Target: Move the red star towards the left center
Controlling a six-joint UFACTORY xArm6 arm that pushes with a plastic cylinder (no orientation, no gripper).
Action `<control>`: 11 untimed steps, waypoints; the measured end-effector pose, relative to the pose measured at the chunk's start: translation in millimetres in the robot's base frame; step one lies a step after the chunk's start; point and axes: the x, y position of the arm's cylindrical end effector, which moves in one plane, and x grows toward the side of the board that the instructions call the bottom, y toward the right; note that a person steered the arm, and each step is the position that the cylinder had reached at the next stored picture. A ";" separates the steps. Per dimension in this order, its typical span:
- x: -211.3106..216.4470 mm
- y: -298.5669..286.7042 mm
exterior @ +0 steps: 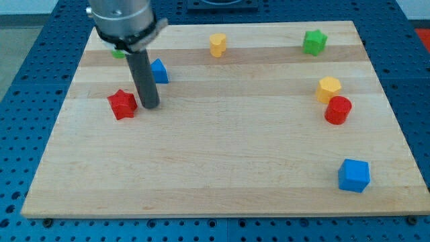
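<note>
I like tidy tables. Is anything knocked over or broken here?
Nothing stands out. The blocks sit flat on the wooden board, none chipped. My tip stands just right of the red star, near the view's left.

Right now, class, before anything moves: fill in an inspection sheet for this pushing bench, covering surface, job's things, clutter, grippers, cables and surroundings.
Surface: wooden board, pale planks, flat.
Job's things: red star at the view's left, about mid-height of the board; my tip stands just to its right, close beside it, contact not clear.
Clutter: blue block behind the rod; green block mostly hidden by the arm; yellow block at the view's top; green star top right; yellow hexagon-like block touching or nearly touching red cylinder; blue cube bottom right.
Grippers: none fitted, only the rod.
Cables: nothing seen.
Surroundings: blue perforated table around the board.
</note>
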 end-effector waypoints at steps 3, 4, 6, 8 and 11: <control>0.0 -20.4; 0.0 -20.4; 1.4 16.3; 56.0 9.8; 64.2 -27.2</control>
